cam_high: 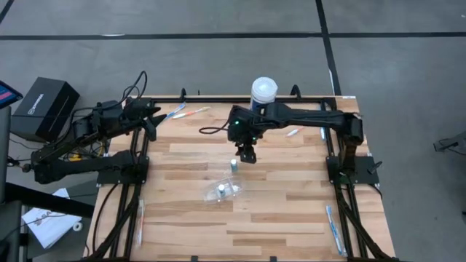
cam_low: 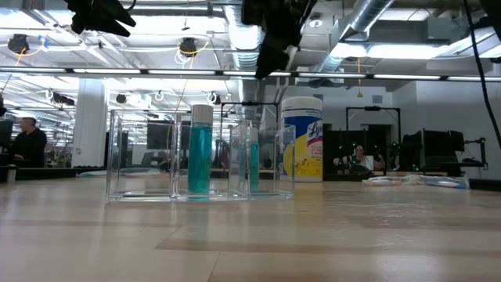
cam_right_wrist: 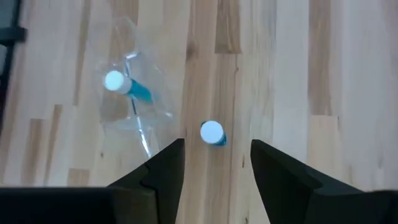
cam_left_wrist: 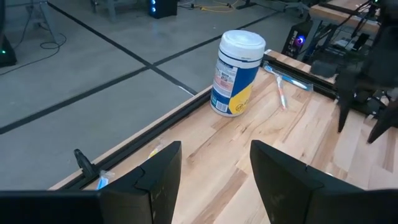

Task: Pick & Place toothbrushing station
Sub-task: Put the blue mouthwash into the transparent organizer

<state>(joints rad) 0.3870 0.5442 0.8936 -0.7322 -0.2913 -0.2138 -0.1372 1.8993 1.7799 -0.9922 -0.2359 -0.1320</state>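
Observation:
A small teal tube with a white cap [cam_right_wrist: 211, 132] stands upright on its base on the wooden table [cam_high: 291, 211], near the middle. My right gripper [cam_right_wrist: 216, 149] hangs open above it, pointing steeply down, clear of the tube [cam_high: 234, 165]. Just nearer stands a clear plastic organizer [cam_high: 222, 191] holding an upright teal bottle with a white cap [cam_right_wrist: 115, 81]. In the low view the organizer [cam_low: 149, 157] shows with the bottle [cam_low: 200, 153] inside it. My left gripper [cam_left_wrist: 214, 152] waits open above the table's far left corner [cam_high: 151, 124].
A white and blue wipes canister [cam_high: 263, 91] stands at the far edge, behind my right arm. Packaged toothbrushes lie near the far left [cam_high: 178, 111] and under the right arm [cam_high: 295, 132]. More packaged ones lie along the right [cam_high: 333, 229] and left [cam_high: 140, 218] edges.

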